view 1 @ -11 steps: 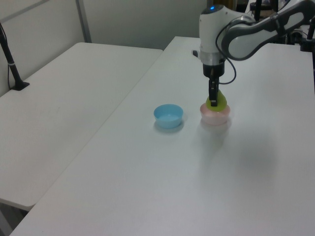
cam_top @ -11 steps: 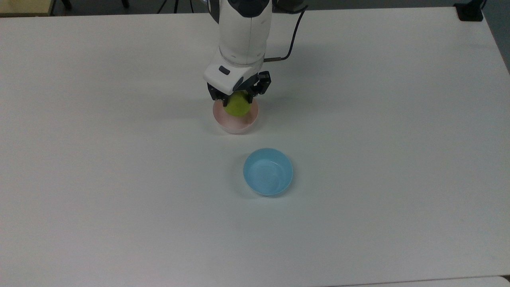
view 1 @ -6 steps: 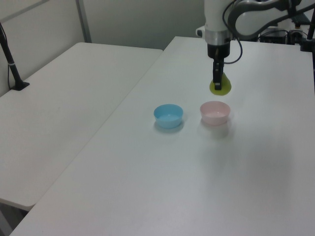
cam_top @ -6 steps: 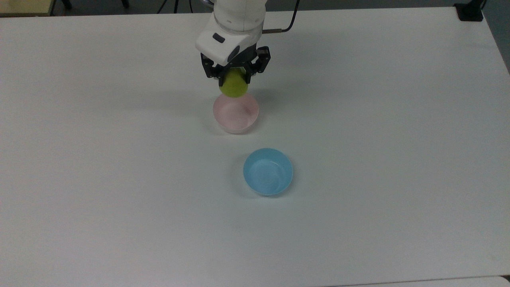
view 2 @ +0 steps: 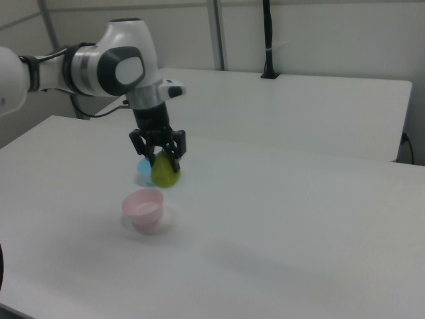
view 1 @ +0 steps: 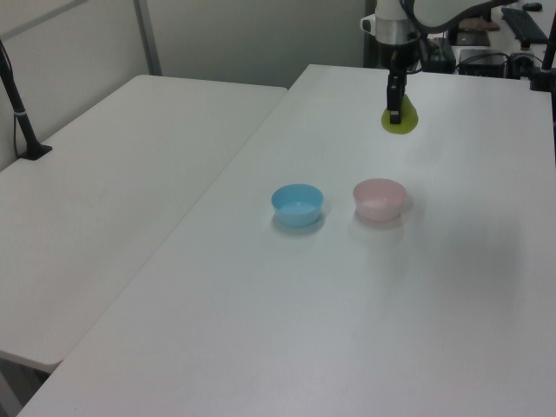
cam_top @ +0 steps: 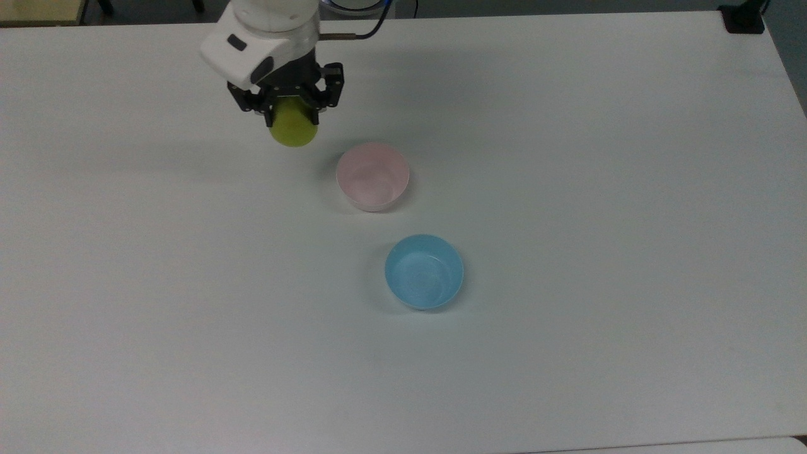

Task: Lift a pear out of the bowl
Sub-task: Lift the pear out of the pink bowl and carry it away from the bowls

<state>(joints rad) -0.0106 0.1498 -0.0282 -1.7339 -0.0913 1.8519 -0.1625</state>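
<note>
White table (cam_top: 567,157); pear (cam_top: 293,129) hanging upright

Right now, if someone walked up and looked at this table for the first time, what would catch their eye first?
Most striking is the yellow-green pear hanging in the air, pinched in the gripper above the white table, toward the top view's upper left. Below it, two small bowls stand apart on the table: the pale pink bowl, empty, near the middle, and a light blue bowl toward the top view's lower right of it.
</note>
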